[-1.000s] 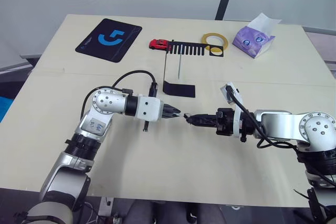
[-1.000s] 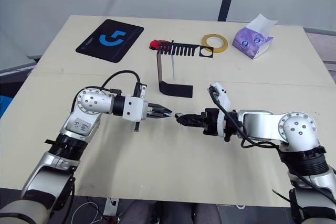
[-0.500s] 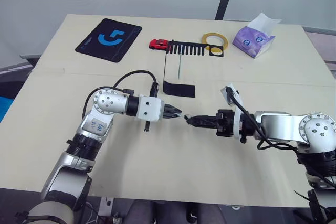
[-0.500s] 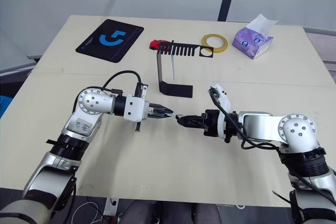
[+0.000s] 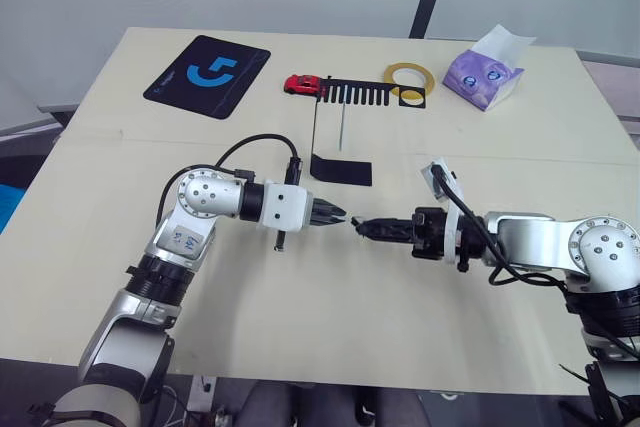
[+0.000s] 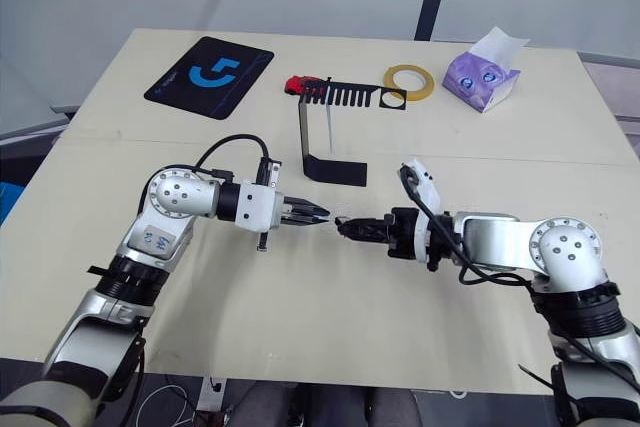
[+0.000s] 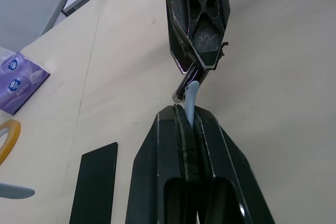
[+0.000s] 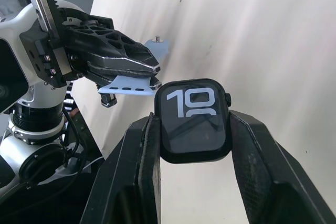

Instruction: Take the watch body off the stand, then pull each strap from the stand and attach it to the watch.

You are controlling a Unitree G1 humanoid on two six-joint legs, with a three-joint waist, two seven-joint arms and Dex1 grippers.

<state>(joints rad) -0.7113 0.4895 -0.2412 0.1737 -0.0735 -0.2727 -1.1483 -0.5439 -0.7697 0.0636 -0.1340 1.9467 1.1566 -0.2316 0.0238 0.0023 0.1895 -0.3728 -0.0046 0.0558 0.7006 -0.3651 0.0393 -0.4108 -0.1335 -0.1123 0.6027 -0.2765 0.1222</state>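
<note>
Black jaws: my right gripper point(image 8: 191, 145) is clamped on the watch body point(image 8: 193, 120), my left gripper point(image 7: 190, 124) pinches one strap point(image 7: 190, 103) edge-on, tips nearly touching, just in front of the stand point(image 5: 340, 167). I'd keep the strap end square to the case slot and slide it in slowly. Count: one watch body, one strap held, a second strap point(image 5: 342, 129) hanging on the stand, one stand on the counter point(image 5: 330, 317).

The right gripper point(image 5: 362, 227), clamping the small black rounded-square watch body point(image 8: 195, 120), is still close to the left gripper point(image 5: 340, 215) pinching the pale grey-blue strap point(image 8: 129, 85).
</note>
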